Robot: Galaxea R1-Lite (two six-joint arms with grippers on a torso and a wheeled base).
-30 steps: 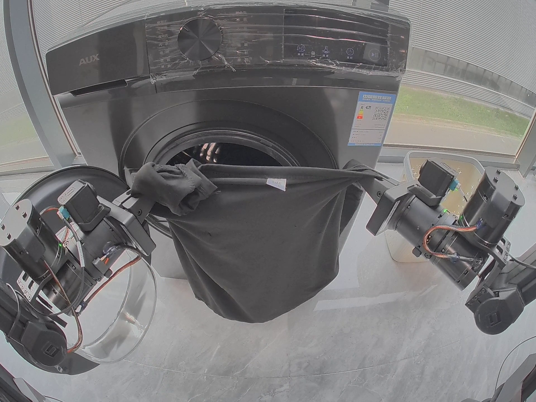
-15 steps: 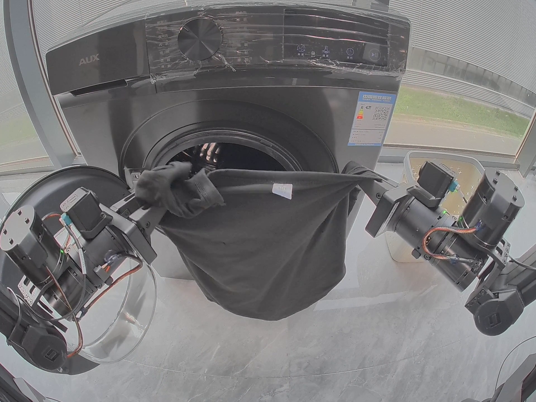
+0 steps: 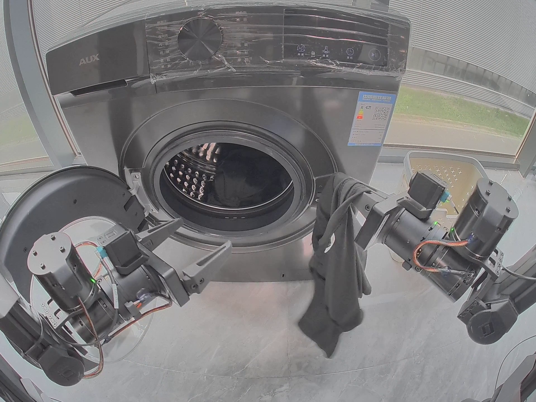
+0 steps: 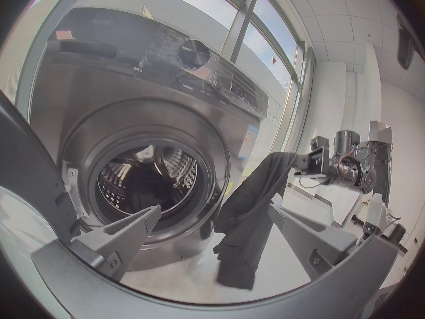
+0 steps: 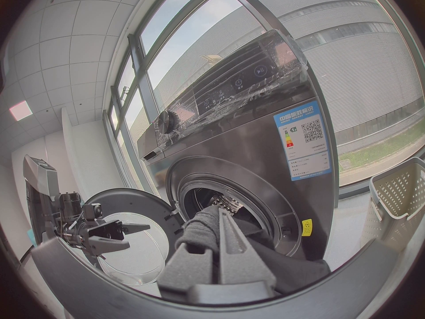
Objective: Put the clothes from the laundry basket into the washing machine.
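A dark grey garment [image 3: 336, 269] hangs limp in front of the washing machine [image 3: 234, 101], to the right of its round opening [image 3: 229, 182], with its lower end near the floor. My right gripper [image 3: 357, 195] is shut on the garment's top edge; in the right wrist view the cloth [image 5: 200, 230] bunches around the shut fingers [image 5: 230, 249]. My left gripper [image 3: 204, 234] stands open and holds nothing, low and just in front of the opening's lower left rim. Some dark clothing [image 3: 245, 177] lies inside the drum. The pale laundry basket [image 3: 446, 172] stands on the floor behind my right arm.
The machine's round door [image 3: 61, 196] is swung wide open to the left, right behind my left arm. Grey tiled floor [image 3: 251, 336] spreads in front of the machine. Windows run behind and to the right of it.
My left gripper let go of the garment, opened and dropped lower. The garment, earlier stretched across the opening between both grippers, now hangs from the right gripper alone, leaving the drum uncovered.
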